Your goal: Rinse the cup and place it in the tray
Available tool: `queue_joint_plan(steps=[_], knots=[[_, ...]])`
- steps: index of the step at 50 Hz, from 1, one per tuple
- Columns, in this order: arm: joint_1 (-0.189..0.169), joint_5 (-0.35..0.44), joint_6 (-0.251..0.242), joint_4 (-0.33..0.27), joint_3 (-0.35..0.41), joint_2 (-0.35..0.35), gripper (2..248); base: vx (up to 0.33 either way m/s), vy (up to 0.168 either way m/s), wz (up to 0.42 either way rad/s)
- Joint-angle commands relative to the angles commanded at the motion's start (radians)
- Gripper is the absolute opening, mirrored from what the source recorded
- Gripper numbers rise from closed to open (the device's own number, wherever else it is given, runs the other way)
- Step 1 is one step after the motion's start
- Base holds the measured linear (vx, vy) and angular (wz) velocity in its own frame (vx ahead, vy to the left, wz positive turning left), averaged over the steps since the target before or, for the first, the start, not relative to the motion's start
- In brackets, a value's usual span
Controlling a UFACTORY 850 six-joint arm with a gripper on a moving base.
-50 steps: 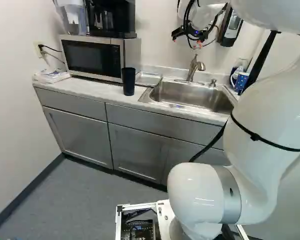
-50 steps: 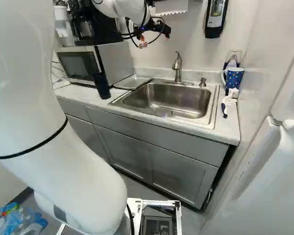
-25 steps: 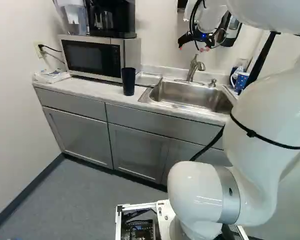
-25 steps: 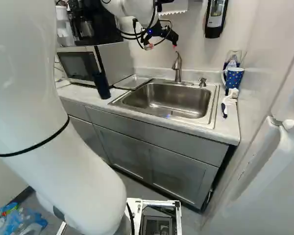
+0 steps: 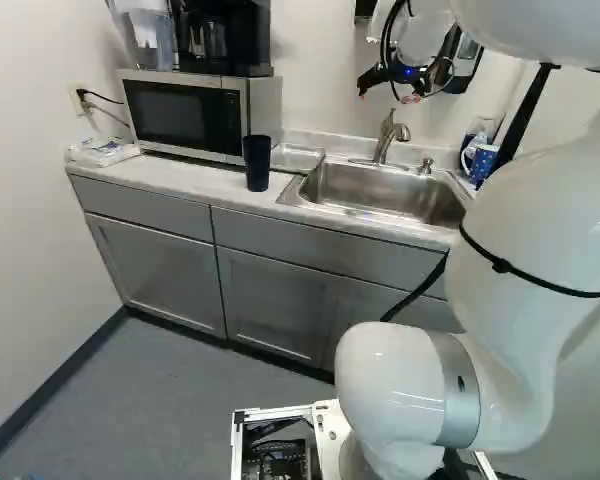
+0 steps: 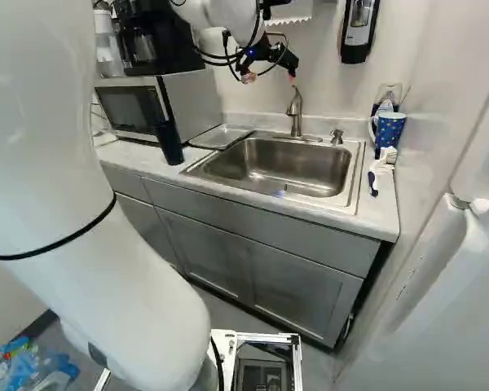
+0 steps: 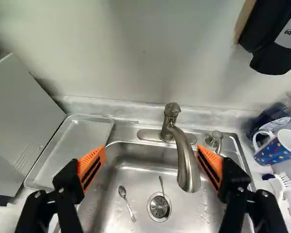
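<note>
White wall (image 5: 40,220); grey cabinets (image 5: 160,265); grey floor (image 5: 160,390).

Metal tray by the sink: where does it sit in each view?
Left base view: the tray is upper middle, between the dark cup and the sink.
Right base view: the tray is left of the sink.
Wrist view: the tray is between the microwave and the sink.
Shared landmark: the faucet.

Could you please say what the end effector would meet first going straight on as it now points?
Probably the faucet spout, which shows ahead of the open end effector, though depth is unclear.
</note>
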Motion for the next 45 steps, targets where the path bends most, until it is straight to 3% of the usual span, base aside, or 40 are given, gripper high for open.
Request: queue_joint_plan(steps=[45], knots=[[0.005,0.000,0.000,0.000,-0.024,-0.038,247,0.000,0.000,0.000]])
